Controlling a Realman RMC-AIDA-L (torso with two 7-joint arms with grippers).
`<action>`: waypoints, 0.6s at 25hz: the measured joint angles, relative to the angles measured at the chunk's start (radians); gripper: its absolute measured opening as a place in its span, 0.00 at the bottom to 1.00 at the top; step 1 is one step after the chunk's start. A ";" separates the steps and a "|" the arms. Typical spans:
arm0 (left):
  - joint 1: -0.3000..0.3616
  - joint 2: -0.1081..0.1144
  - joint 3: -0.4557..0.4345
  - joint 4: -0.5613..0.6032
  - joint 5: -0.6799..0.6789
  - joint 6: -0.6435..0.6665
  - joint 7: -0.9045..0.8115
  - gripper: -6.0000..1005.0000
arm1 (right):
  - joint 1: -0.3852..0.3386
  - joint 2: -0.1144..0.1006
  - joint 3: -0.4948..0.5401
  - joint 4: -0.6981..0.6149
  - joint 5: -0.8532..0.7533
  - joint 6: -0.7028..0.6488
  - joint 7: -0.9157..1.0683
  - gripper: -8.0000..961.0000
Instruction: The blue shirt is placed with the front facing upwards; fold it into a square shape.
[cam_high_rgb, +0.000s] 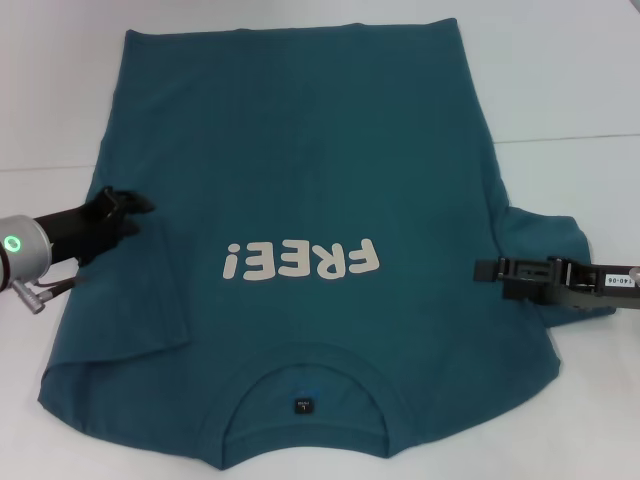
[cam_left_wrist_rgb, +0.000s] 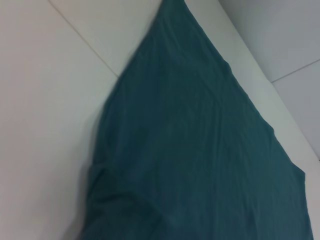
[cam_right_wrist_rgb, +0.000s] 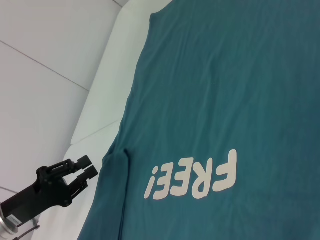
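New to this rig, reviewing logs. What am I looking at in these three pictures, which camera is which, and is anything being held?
It is a two-armed robot folding laundry. The head view looks down from its head: a blue shirt lies front up on a white table, its white lettering upside down to the robot, collar nearest. The left gripper sits at the shirt's left sleeve, fingers only slightly apart. The right gripper sits at the right sleeve; its fingers are wide open. The other two pictures come from wrist cameras; the right wrist view shows the left gripper across the shirt. Nothing looks lifted.
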 joint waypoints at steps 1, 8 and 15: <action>-0.002 0.000 0.000 0.000 0.000 0.001 0.000 0.17 | 0.000 0.000 0.000 0.000 0.000 0.000 0.000 0.94; 0.038 0.009 -0.007 0.100 -0.023 0.285 0.112 0.44 | -0.001 0.000 0.002 0.000 0.009 -0.005 -0.031 0.94; 0.179 0.013 -0.007 0.292 -0.038 0.727 0.434 0.68 | -0.011 0.000 0.004 0.000 0.102 -0.080 -0.163 0.94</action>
